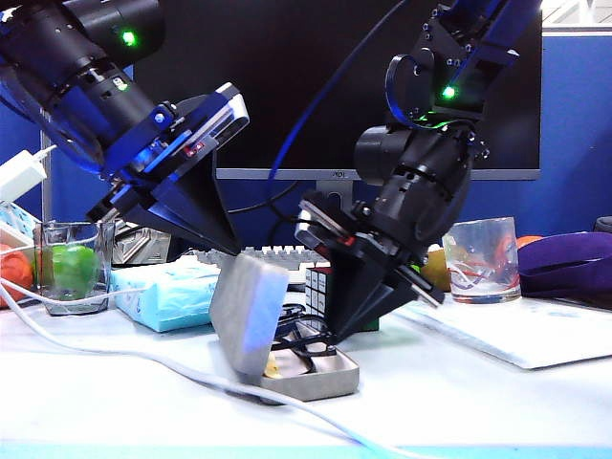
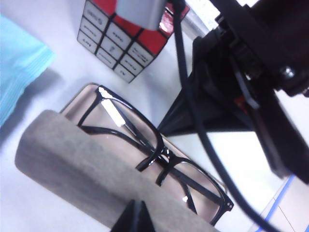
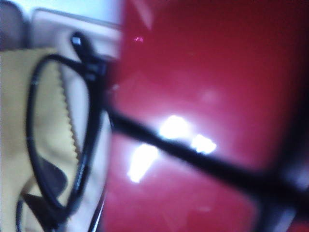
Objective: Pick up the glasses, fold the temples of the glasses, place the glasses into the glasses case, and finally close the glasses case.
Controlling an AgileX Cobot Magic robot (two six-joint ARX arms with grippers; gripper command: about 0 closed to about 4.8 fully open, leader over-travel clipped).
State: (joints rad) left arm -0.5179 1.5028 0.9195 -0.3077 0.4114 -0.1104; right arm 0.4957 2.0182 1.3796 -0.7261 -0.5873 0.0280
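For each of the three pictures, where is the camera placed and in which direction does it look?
Exterior view: low at table level, facing both arms, the open glasses case and a monitor.
Left wrist view: on the left arm, looking down at the glasses in the case; left pincer tip and right arm show.
Right wrist view: close, blurred; glasses frame, yellow cloth.
All share the glasses.

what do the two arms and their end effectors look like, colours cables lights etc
Both arms are glossy black with rounded joint housings, each showing a green indicator light. The left end effector and right end effector are black, wedge-shaped and taper to a point. The left wrist carries a silver-edged camera block with blue glow; black cables trail along both arms.
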